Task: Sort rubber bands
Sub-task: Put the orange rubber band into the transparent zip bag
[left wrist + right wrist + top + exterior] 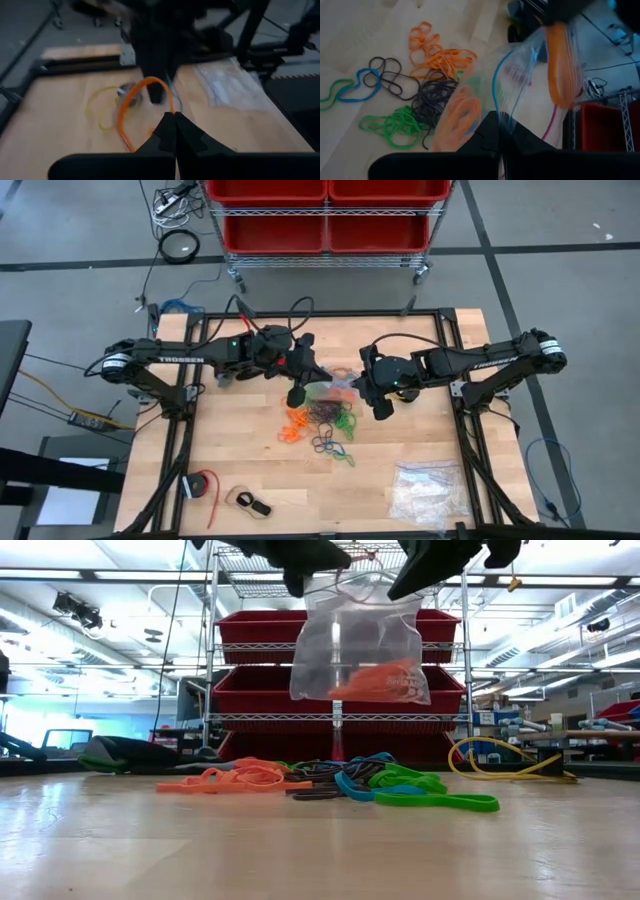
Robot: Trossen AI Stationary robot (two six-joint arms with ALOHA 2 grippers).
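Hanging above the table, a clear zip bag with orange rubber bands inside; right gripper pinches its rim, left gripper clamps an orange band. The rest of the bands are piled on the table.

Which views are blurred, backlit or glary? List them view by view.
Left wrist view: motion-smeared, the orange rubber band soft, the far arm a dark blur. Right wrist view: rubber bands on the table sharp, the clear bag nearby hazy. Low view: arms backlit to silhouettes by bright ceiling lights, foreground table soft. High view: evenly lit, little glare.
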